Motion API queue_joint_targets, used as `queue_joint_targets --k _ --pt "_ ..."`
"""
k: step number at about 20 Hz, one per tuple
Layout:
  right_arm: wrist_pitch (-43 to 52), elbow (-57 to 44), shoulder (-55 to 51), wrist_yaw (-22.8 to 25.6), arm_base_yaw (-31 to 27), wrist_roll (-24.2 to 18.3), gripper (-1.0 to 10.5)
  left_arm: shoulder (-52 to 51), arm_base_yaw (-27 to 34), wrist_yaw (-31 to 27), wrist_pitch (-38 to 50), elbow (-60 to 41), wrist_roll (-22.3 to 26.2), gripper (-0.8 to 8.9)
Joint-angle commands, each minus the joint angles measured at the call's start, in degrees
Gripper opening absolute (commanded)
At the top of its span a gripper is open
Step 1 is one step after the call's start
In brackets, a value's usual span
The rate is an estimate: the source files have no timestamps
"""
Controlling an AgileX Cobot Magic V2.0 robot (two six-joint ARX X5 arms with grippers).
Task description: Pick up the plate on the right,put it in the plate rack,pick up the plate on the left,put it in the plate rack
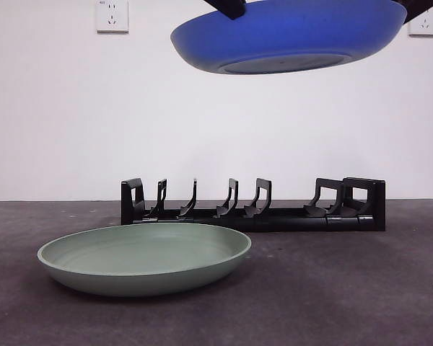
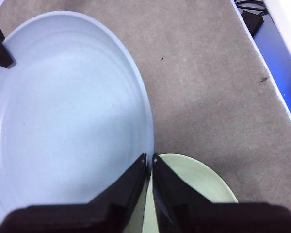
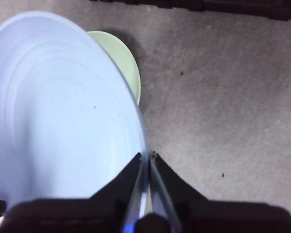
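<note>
**Blue plate up in the air, both grippers on it**

Left gripper [image 2: 149, 158] and right gripper [image 3: 148, 155] are both pinching the blue plate [image 1: 289, 36] by its rim, on opposite edges – it's hanging high above the table [image 1: 361, 288]. Green plate [image 1: 144, 258] is sitting flat in front of the plate rack [image 1: 252, 207], w/ nothing in the rack.

White wall [image 1: 58, 115] (two sockets [image 1: 112, 16]), grey tabletop [image 1: 346, 288]
</note>
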Motion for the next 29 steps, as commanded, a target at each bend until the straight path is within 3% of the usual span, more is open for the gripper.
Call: queue_joint_targets --k 1,3,8,9,13,15,19,22,25,29 --pt "0.63 1.86 0.20 -0.72 0.00 0.35 1.6 0.28 0.04 -0.20 0.35 0.04 -1.88 -0.08" --pt "0.72 3.15 0.20 -0.72 0.00 0.37 2.2 0.28 0.04 -0.17 0.37 0.04 -2.19 -0.08" --pt "0.81 11.43 0.15 0.26 -0.02 0.83 2.3 0.28 0.35 1.01 0.63 0.04 -5.40 -0.08" --pt "0.94 14.03 -0.15 3.06 -0.07 1.11 2.3 0.28 0.98 2.45 1.16 0.04 -6.80 -0.08" --pt "3.58 21.88 -4.22 23.91 -0.07 2.29 2.3 0.22 6.16 9.88 10.05 0.04 -16.66 -0.08" --pt "5.31 22.01 -7.45 27.30 -0.07 2.14 2.2 0.09 10.49 15.50 17.53 0.04 -24.83 -0.08" --pt "0.68 21.77 -11.43 25.03 0.00 0.31 2.2 0.26 21.40 29.29 36.44 0.04 -46.66 -0.08" --pt "-3.10 21.64 -12.50 16.92 0.04 0.04 2.2 0.92 27.45 31.71 47.21 0.04 -58.23 -0.08" --pt "-5.20 21.33 -12.55 10.86 0.04 -0.61 2.2 2.19 31.02 31.78 51.49 0.04 -62.90 -0.08" --pt "-5.29 19.12 -12.55 7.52 0.04 -0.74 2.2 7.48 34.60 31.76 57.94 0.04 -68.81 -0.08"
